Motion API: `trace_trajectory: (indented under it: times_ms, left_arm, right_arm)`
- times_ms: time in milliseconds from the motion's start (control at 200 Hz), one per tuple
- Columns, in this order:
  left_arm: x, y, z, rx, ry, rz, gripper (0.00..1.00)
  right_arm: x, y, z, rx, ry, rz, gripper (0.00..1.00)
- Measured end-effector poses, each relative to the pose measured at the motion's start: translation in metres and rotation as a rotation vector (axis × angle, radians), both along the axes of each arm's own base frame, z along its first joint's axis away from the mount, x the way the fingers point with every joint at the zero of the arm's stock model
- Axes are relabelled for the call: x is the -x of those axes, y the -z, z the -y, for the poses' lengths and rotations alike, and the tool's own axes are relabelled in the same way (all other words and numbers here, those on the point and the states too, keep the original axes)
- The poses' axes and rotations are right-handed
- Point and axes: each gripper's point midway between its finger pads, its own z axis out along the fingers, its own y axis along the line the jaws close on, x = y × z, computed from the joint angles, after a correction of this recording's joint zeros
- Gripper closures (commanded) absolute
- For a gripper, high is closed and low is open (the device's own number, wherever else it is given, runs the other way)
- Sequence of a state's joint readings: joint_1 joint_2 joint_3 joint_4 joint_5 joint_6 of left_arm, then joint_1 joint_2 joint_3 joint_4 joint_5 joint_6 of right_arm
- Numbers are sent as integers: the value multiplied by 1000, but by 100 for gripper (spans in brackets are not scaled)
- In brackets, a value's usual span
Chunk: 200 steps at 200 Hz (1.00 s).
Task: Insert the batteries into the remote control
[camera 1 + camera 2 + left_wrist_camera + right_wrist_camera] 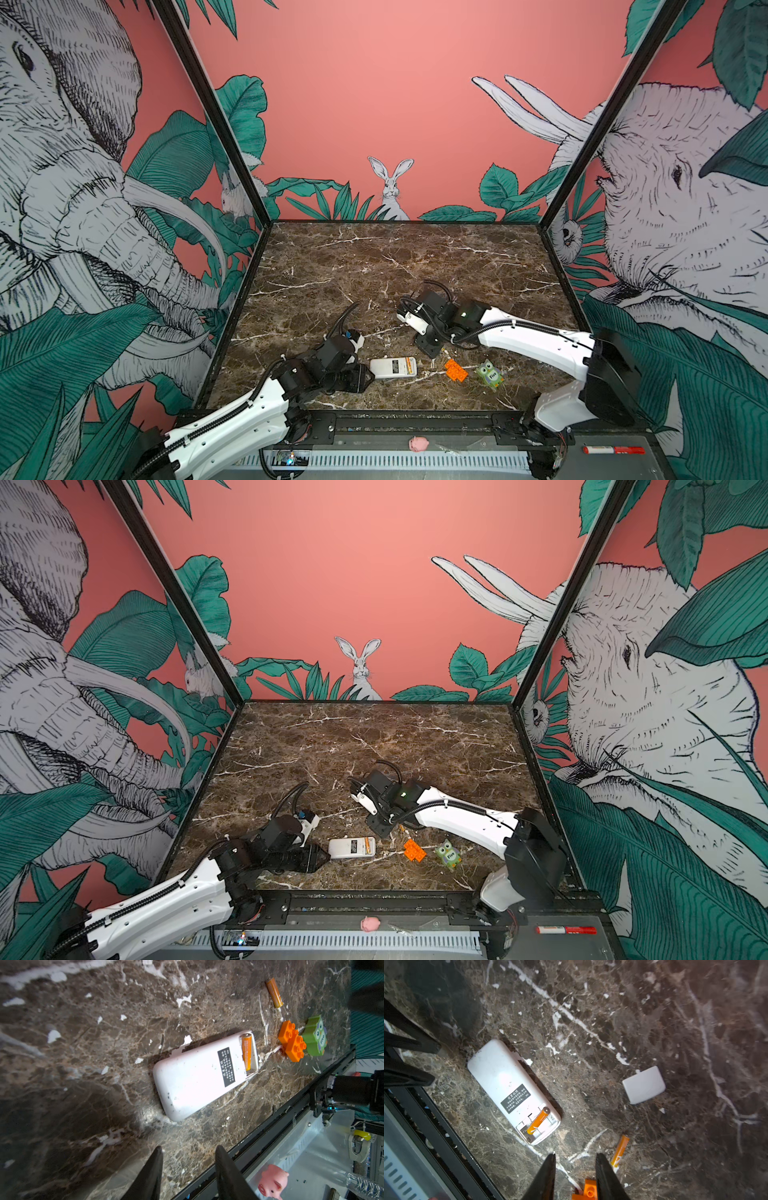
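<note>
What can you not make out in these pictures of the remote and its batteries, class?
- Remote control, front face: turned down, all views.
- Battery cover: not seen in top views, likely under right arm.
- Orange brick: cut off by edge in right wrist view.

dim wrist views, glare on remote [508, 1084], edges blurred.

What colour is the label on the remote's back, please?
The label is black with pale print; right wrist view.
</note>
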State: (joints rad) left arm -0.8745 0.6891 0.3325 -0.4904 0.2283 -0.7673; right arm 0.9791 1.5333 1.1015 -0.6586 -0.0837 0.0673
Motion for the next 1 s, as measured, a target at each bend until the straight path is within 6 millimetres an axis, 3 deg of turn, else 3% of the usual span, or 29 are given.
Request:
trace_trajectory:
  times_ms: [110,580,1000]
  left_arm:
    - [-3,-2,-1,9,-13,7,54]
    - [-12,1,-4,-3,-56,4,59]
    - [-18,5,2,0,-60,5,60]
  right_arm:
    - [7,11,1,23,-11,-53,71]
    - [27,15,-1,27,122,-149,73]
    - [35,44,-3,104,165,-205,77]
